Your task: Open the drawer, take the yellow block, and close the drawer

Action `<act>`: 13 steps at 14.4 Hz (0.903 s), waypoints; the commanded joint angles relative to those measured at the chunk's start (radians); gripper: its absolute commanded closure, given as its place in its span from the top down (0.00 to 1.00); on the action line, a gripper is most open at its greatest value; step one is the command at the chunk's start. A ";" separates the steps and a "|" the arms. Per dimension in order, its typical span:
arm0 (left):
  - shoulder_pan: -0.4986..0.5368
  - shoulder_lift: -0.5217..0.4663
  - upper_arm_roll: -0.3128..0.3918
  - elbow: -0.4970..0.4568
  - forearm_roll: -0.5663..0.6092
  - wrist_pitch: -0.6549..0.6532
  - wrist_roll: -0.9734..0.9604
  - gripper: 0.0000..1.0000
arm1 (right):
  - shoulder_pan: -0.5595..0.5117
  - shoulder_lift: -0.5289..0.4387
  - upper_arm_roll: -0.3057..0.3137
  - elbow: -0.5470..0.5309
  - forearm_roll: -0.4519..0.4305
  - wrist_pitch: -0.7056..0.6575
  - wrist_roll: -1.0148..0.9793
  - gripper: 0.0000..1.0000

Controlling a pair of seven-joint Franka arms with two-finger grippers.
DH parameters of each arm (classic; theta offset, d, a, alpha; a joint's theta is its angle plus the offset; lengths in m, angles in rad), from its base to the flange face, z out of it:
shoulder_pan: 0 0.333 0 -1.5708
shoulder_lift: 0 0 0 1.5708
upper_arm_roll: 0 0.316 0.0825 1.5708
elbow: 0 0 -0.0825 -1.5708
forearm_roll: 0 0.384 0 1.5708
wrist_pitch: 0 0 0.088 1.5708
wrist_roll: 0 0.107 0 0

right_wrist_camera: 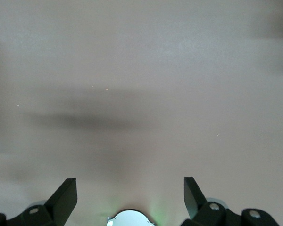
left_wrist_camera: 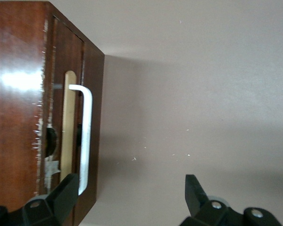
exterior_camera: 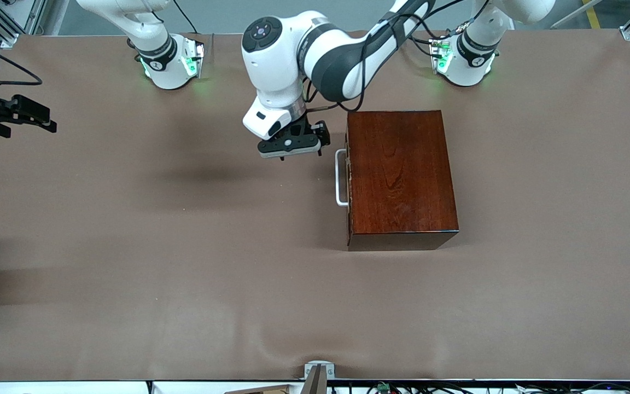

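Surface: a long table [exterior_camera: 184,306] covered in plain brown cloth is seen, bare across the whole stretch nearest the front camera.
Box: a glossy reddish-brown wooden box [exterior_camera: 400,175] is set toward the left arm's end of the table, its front turned toward the right arm's end.
Drawer: the drawer [left_wrist_camera: 68,136] is shut flush in the box; its white bar handle [exterior_camera: 340,178] stands proud of the front, so that it can be gripped.
Left gripper: the left gripper [exterior_camera: 289,146] is held over the cloth just beside the handle, apart from it, jaws spread wide, probably lined up for a grasp.
Right gripper: the right gripper [right_wrist_camera: 129,197] is parked at the right arm's end of the table over bare cloth, jaws open; that arm waits.
Yellow block: none is seen; it is presumably inside the closed drawer.
Stage: opening is judged not yet begun.
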 commanded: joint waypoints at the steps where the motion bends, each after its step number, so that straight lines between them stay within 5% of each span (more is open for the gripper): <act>1: -0.048 0.042 0.040 0.043 0.029 0.006 -0.031 1.00 | -0.008 -0.022 0.005 -0.020 -0.007 -0.002 -0.002 1.00; 13: -0.189 0.126 0.183 0.043 0.029 0.044 -0.079 1.00 | -0.008 -0.022 0.004 -0.020 -0.007 -0.002 -0.002 1.00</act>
